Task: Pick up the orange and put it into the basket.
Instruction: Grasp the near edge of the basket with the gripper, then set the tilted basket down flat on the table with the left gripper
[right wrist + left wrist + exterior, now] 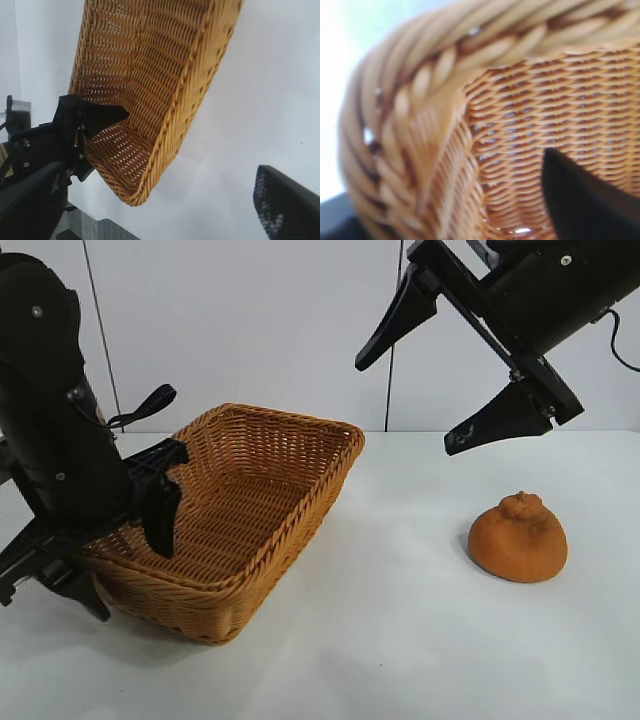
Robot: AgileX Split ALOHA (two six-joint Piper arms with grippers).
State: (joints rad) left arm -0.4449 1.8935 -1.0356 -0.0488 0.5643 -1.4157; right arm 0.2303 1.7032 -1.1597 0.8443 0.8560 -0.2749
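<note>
My left end effector (150,502) is down at the basket's (300,510) near rim, one finger inside; can't tell if it's clamped. Right end effector (425,375) hangs above with fingers wide apart. The orange (518,537) sits on the desk (400,640), right of the basket.

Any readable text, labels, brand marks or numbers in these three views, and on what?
None: no readable text in any view.
The basket, the orange, the table, the left gripper and the right gripper show no print, label or number.
</note>
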